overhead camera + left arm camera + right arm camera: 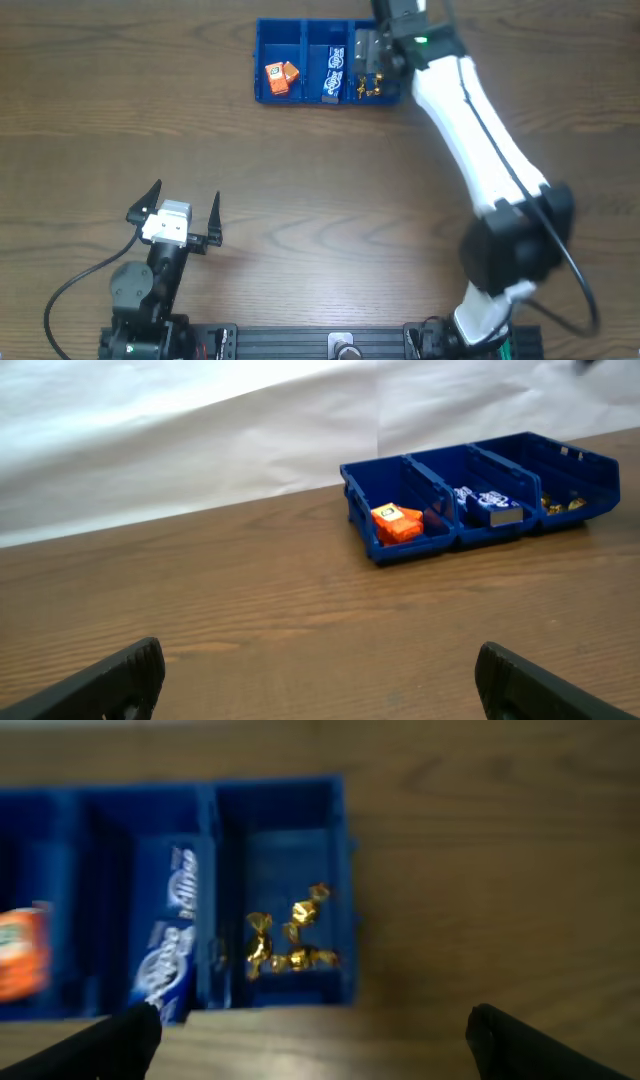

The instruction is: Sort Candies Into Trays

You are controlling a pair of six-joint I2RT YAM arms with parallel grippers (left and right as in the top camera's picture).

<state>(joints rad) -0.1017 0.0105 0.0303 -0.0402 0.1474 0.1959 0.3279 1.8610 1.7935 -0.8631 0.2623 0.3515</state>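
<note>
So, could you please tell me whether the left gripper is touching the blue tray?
Apart. The top view shows a wide stretch of bare table between the left gripper and the blue tray.

We find one word that we can read. The blue candy wrappers lying in the middle compartment of the blue tray carry white lettering that reads "eclipse". The orange packets in the tray's left compartment show a small pale label, too small to read.
</note>
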